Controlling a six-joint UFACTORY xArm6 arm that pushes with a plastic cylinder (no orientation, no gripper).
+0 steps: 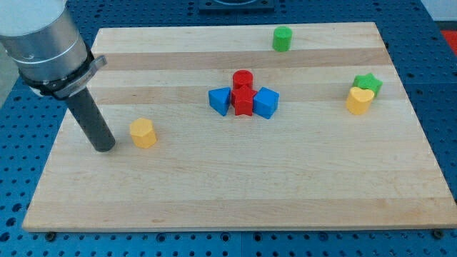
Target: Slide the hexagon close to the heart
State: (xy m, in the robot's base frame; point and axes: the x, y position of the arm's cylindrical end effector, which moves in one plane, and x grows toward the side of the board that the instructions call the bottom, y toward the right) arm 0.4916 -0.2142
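Surface: a pale wooden board [235, 193] lies on a blue table [439, 43].
My tip [104, 148]: the dark rod ends on the board near the view's left edge, just beside the yellow hexagon and on its left, with a narrow gap between them. It is a bare rod; it holds nothing.
Yellow hexagon [143, 133]: left part of the board, well apart from every other block.
Yellow heart [359, 101]: far on the view's right, touching the green star [368, 83] just above it.
In between: a tight cluster at mid-board, a red cylinder [243, 78] at its top, a red block [244, 101] below it, a blue block [220, 100] on its left and a blue cube [265, 102] on its right.
Farther off: a green cylinder [282, 38] stands near the view's top edge.
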